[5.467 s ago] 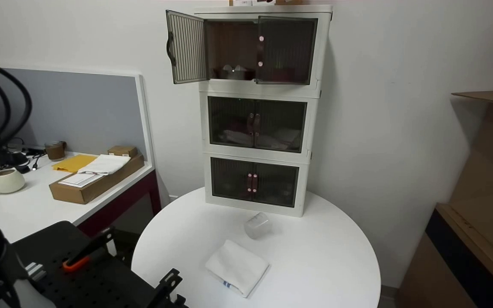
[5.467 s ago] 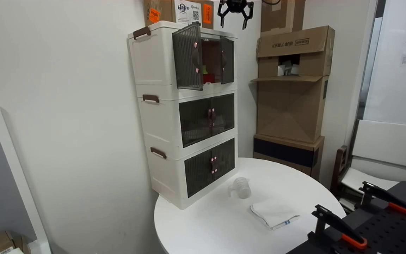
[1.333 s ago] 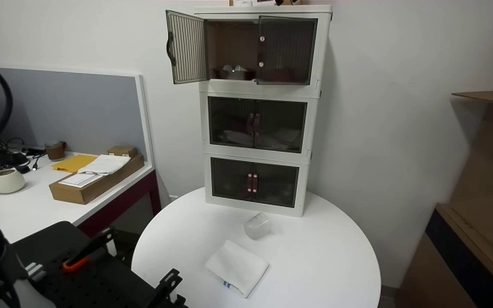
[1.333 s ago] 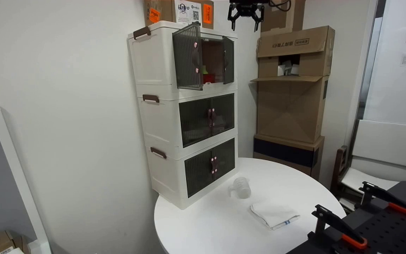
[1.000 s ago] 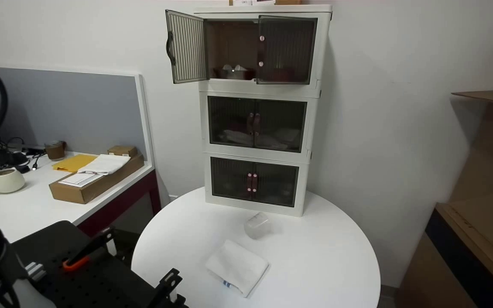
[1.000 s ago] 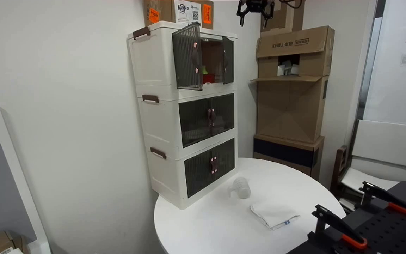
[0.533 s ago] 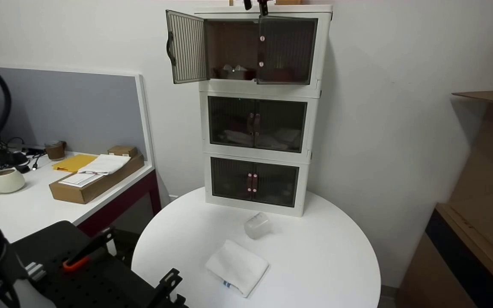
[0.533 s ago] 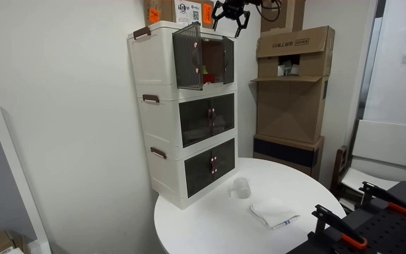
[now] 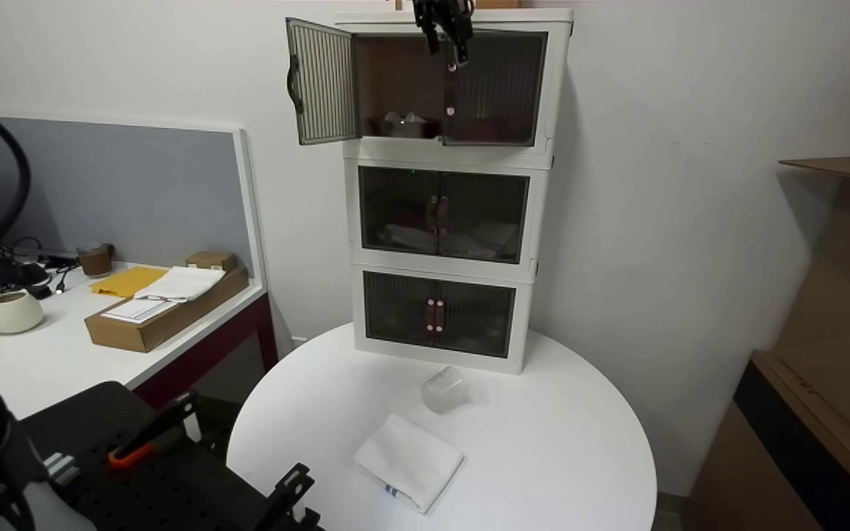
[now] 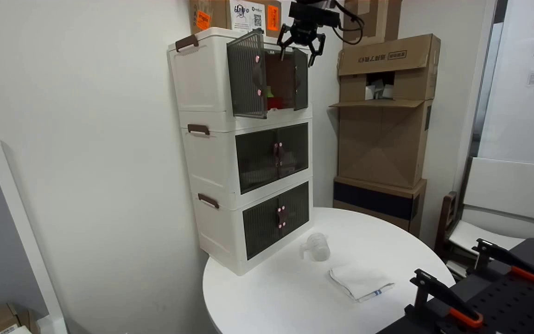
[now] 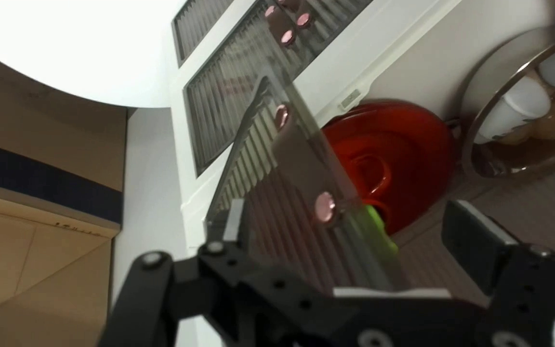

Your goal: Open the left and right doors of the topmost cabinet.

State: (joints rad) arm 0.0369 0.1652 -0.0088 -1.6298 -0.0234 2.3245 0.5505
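The topmost cabinet (image 9: 553, 88) crowns a white stack. Its left door (image 9: 325, 82) is swung far outward; the right door (image 9: 502, 88) stands ajar, as both exterior views show. My gripper (image 10: 296, 61) hangs in front of the right door's upper part, pointing down, jaws wide apart. In the wrist view, the right door's free edge and its brown handle (image 11: 301, 161) show in the space between the gripper's (image 11: 350, 227) fingers. Whether a finger touches the door, I cannot tell. Nothing is gripped. The left door lies outside the wrist view.
Inside the compartment are a red item (image 11: 412, 154) and a metal bowl (image 11: 475, 91). Boxes (image 10: 234, 18) sit on top. Below are a middle tier (image 9: 536, 214) and a bottom tier, doors closed. A cup (image 9: 443, 389) and cloth (image 9: 409, 461) lie on the round table (image 9: 558, 435).
Over the last second my gripper has come down from above the cabinet to the right door's upper part. Compared with several seconds ago, the right door stands slightly farther out. The left door looks unchanged.
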